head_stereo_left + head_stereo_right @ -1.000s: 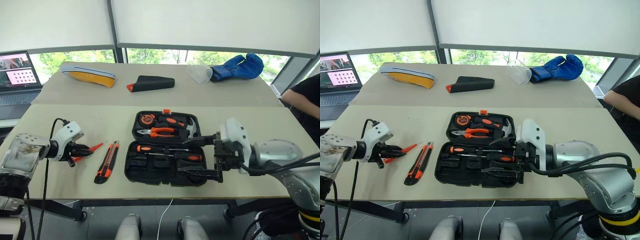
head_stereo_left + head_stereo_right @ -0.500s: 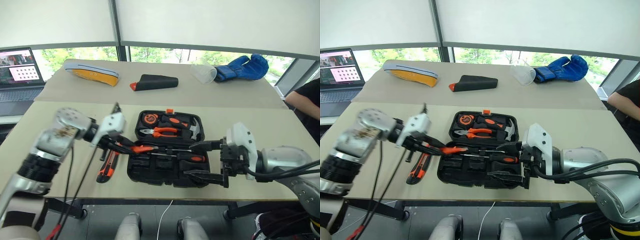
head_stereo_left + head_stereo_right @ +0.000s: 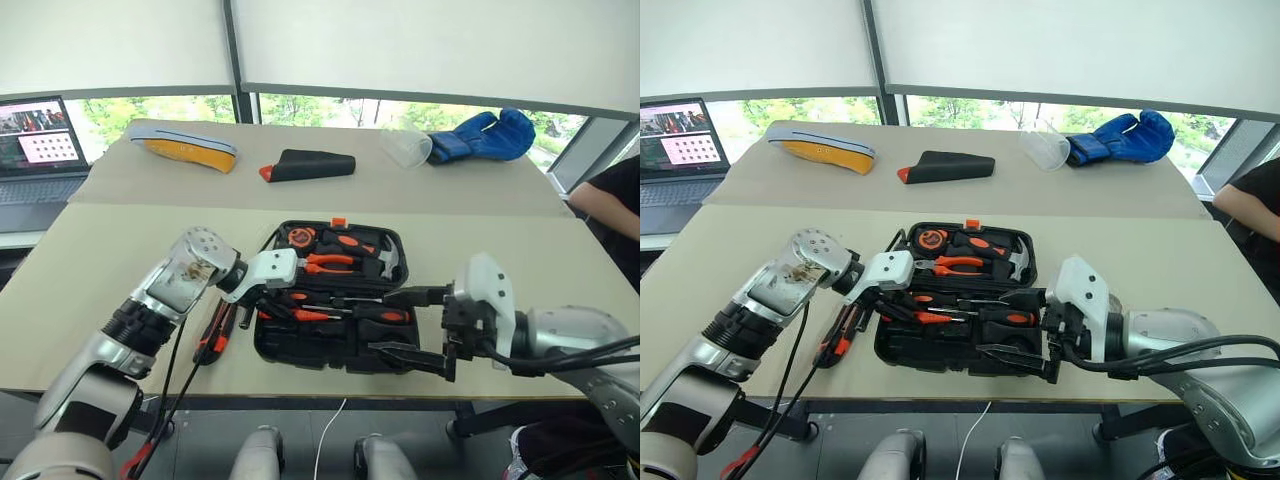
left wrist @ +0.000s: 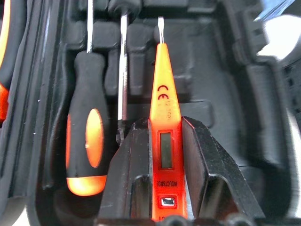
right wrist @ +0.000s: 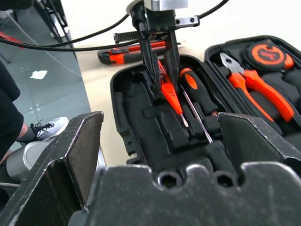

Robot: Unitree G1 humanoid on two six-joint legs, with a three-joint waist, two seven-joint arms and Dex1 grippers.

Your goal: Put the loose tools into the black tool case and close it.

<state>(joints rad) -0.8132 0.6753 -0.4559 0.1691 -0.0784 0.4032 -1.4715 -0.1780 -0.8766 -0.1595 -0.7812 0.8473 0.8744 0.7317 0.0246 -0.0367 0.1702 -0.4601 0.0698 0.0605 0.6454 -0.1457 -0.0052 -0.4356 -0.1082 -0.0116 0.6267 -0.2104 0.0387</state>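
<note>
Black tool case (image 3: 330,340) lies open on the beige table (image 3: 120,250), hard plastic w/ moulded slots, small orange latch at far rim. All places below rel. to the case.

L gripper (image 3: 283,306) over the case's front-left part, two black fingers clamped on slim all-orange tester screwdriver (image 4: 164,117), which angles down into the tray. Smooth translucent orange body, flat metal tip, small window on its side.

One black-and-orange-handled screwdriver (image 4: 85,141) sits in a slot just beside the tester; fat rubbery handle w/ oval orange inset, thin steel shaft. A second bare shaft lies between it and the tester.

Utility knife (image 3: 214,335) on the table just left of the case, long flat black-orange body, partly under the L arm.

R gripper (image 3: 412,322) at the case's front-right corner, fingers spread wide apart, nothing betw. them; chunky matte black fingers.

Far half of case: orange-handled pliers (image 3: 330,265), round tape measure (image 3: 299,238), hammer (image 3: 385,258) w/ metal head.

L wrist view gives the tester's printed marking and window; head views don't. R wrist view gives the L gripper (image 5: 160,61) from the front, tester tip nearly at the tray, knife behind it.

Beyond the case: black wedge pouch (image 3: 310,165), orange tip; blue glove (image 3: 480,135); clear plastic cup (image 3: 405,147). Laptop (image 3: 40,150) far left.
</note>
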